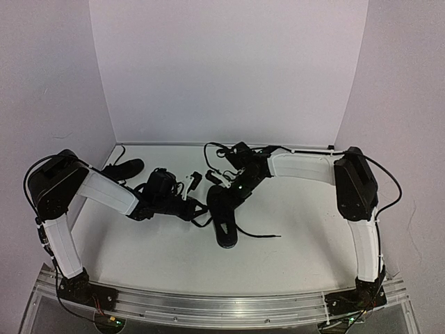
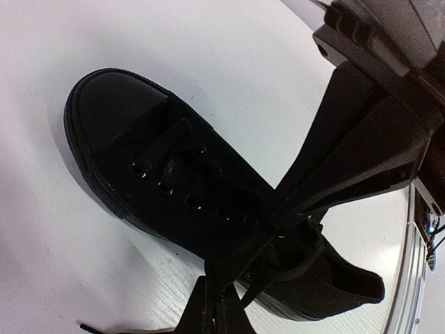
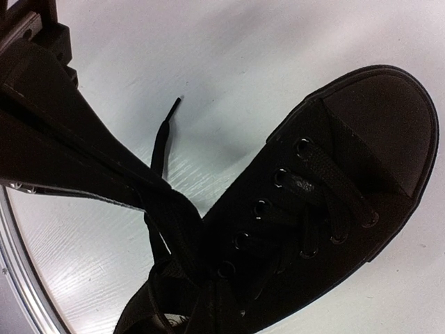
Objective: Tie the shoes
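**Black low-top shoe [image 1: 226, 226] upright on its sole at the middle of the white tabletop [image 1: 160, 257].**
All-black canvas with a smooth toe cap, metal eyelets and thin laces [image 3: 162, 142]. Its long axis runs front to back, toe toward the rear wall and heel toward the near edge. The left pincer [image 2: 245, 245] pinches the laces at the top eyelets. Whether the right pincer [image 1: 221, 195] at the upper eyelets is spread cannot be told. A second shoe [image 1: 127, 168] lies at the left rear. Plain white walls enclose three sides.

Left hand [image 2: 243, 243], right hand [image 3: 167, 257] lowered, near together; grip state unclear
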`<state>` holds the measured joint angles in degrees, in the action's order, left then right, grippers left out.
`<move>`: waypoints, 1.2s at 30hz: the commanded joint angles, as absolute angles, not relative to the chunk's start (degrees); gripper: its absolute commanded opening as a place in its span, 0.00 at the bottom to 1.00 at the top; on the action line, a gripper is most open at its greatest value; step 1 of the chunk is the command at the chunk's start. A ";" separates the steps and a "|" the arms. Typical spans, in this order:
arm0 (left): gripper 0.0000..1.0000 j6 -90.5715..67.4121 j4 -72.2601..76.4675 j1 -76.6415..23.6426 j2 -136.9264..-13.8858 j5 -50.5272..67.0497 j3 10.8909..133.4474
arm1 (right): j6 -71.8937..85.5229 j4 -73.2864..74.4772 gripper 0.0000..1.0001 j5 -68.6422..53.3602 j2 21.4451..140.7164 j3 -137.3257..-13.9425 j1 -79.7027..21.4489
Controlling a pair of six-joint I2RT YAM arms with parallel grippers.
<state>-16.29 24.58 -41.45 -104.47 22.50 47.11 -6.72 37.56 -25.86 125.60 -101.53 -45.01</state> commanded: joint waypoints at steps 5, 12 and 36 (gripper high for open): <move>0.00 -15.12 24.94 -41.13 -103.36 21.30 46.47 | -1.80 29.88 0.00 -29.87 117.22 -94.73 -42.55; 0.00 -14.74 24.23 -41.13 -103.18 21.01 46.55 | -0.44 25.77 0.00 -31.75 114.52 -90.12 -41.16; 0.36 10.53 18.47 -42.67 -86.16 12.90 42.98 | 9.01 11.16 0.00 -36.68 111.35 -79.85 -39.53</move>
<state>-2.37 19.47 -41.69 -92.79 16.11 43.67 7.24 14.75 -35.55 114.50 -80.58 -40.38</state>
